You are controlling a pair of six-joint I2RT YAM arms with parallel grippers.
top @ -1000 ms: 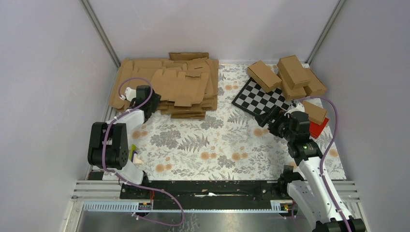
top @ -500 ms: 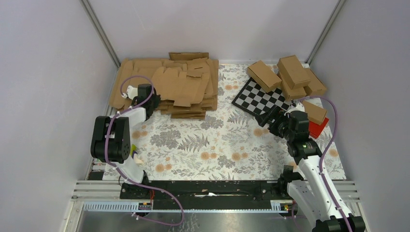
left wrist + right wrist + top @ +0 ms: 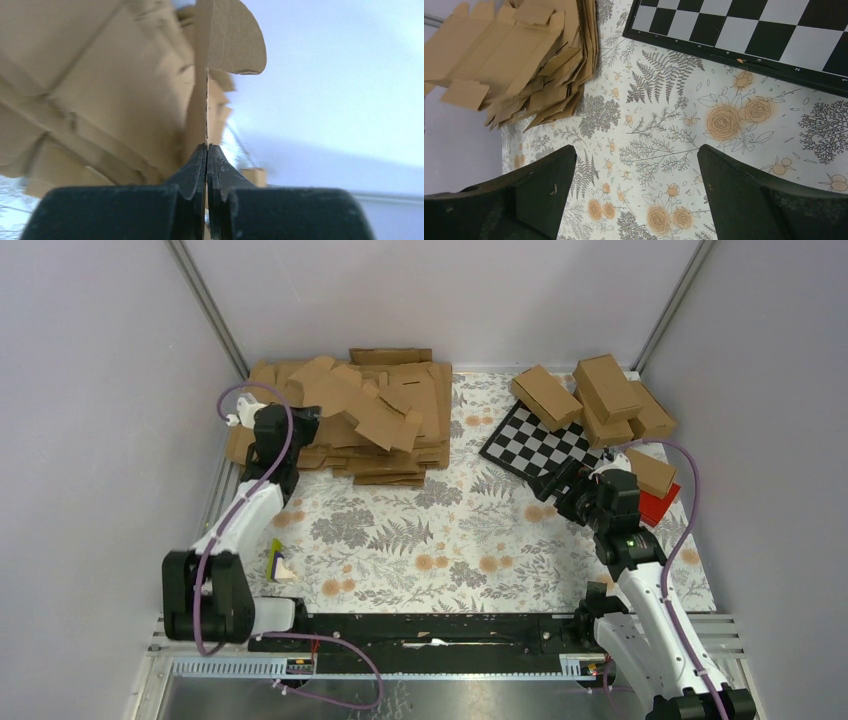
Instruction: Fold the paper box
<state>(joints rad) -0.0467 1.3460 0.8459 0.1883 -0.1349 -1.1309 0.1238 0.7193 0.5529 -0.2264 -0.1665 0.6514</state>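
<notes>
Floral-printed cloth point(image 3: 450, 540) covers the table inside a pale-walled enclosure. At its far left lies a stack of flat cardboard sheets point(image 3: 400, 455), and the left gripper point(image 3: 207, 150) is clenched on the edge of one of them, the paper box point(image 3: 355, 405). The left wrist view shows both fingers pressed together with the brown sheet running edge-on between them and a rounded flap at its top. From above, that unfolded box lies skewed across the top of the stack with its left end at the gripper; whether the rest of it clears the other sheets cannot be told. The right gripper point(image 3: 635, 150) hangs spread wide and holds nothing, above bare cloth just in front of a black-and-white checkerboard point(image 3: 535, 445), with the stack well apart from it to the left. Several folded brown cartons point(image 3: 600, 390) are piled in the far right corner, over the board's far edge. A small red box point(image 3: 660, 505) sits near the right arm, with a single brown carton point(image 3: 650, 470) lying on top of it.
</notes>
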